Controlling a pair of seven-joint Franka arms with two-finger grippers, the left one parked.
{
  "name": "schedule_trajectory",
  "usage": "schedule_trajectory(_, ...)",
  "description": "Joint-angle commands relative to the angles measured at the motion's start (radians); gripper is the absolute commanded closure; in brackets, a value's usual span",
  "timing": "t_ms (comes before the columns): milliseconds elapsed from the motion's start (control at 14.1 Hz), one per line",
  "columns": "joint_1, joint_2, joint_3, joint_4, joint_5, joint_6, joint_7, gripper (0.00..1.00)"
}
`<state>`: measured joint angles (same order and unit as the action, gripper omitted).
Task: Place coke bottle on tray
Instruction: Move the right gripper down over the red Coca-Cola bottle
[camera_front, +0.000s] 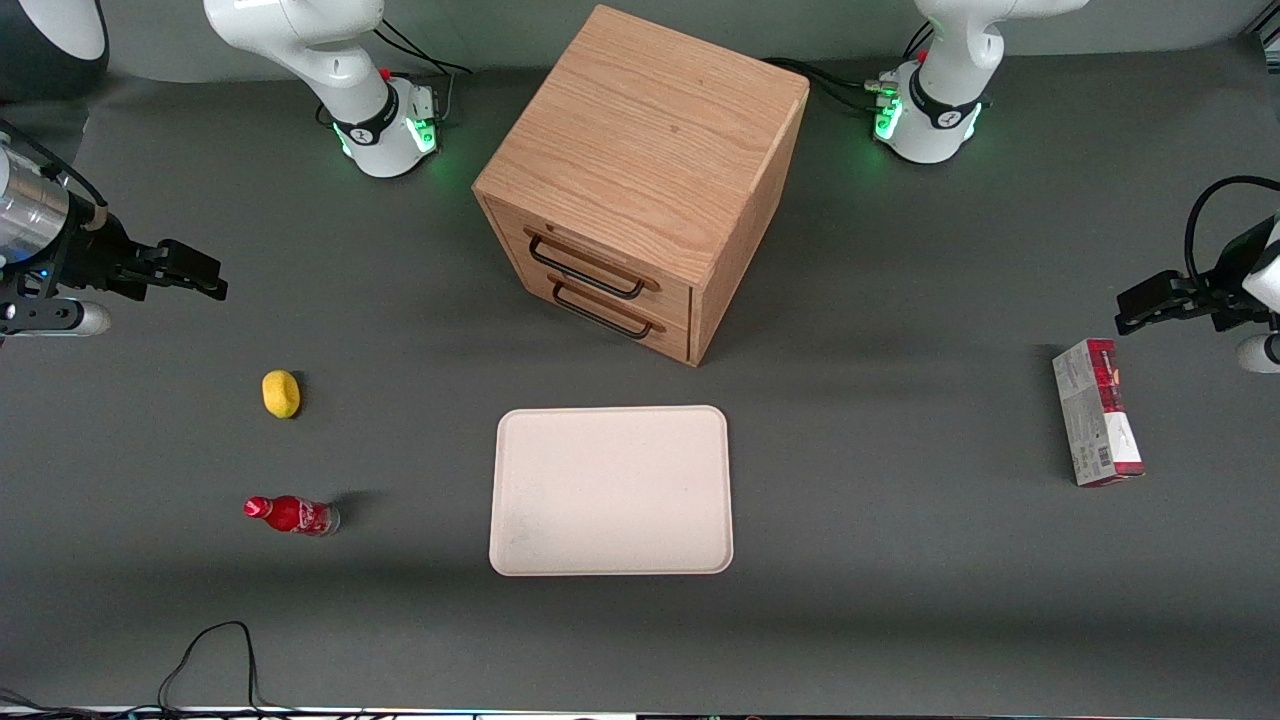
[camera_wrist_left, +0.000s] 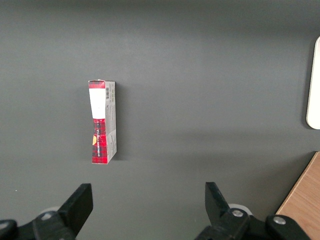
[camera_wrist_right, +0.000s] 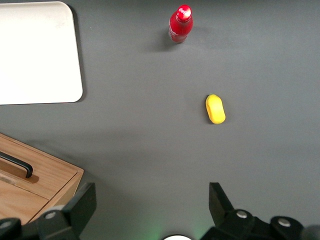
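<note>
Red bottle (camera_front: 291, 515) stands on the desk (camera_front: 900, 560) well apart from the tray (camera_front: 611, 490), so the open, empty end effector (camera_front: 190, 272) (hovering high) must fetch it.

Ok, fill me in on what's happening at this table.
Nothing is being handled yet. The right arm's hand hangs open and empty above the table at its own end. The coke bottle stands on the table, nearer the front camera than the yellow lump, apart from the empty tray in front of the drawer cabinet.
</note>
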<state>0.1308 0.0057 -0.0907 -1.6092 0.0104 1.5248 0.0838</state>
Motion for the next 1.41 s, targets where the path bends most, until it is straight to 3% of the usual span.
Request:
schedule_trajectory(0,0.013,0.002,-0.001,-0.005,-0.015,0.008,0.028,0.00)
schedule_trajectory(424,-0.002,0.083,-0.023,0.004,-0.020,0.100,0.010,0.00)
schedule_trajectory(848,-0.043,0.469,-0.047,0.353,-0.003,0.148,-0.116,0.00)
schedule_trajectory(1061,-0.048,0.545,-0.047,0.310,0.043,0.328,-0.151,0.00)
schedule_trajectory(1343,-0.048,0.576,-0.046,0.187,0.043,0.527,-0.219,0.00)
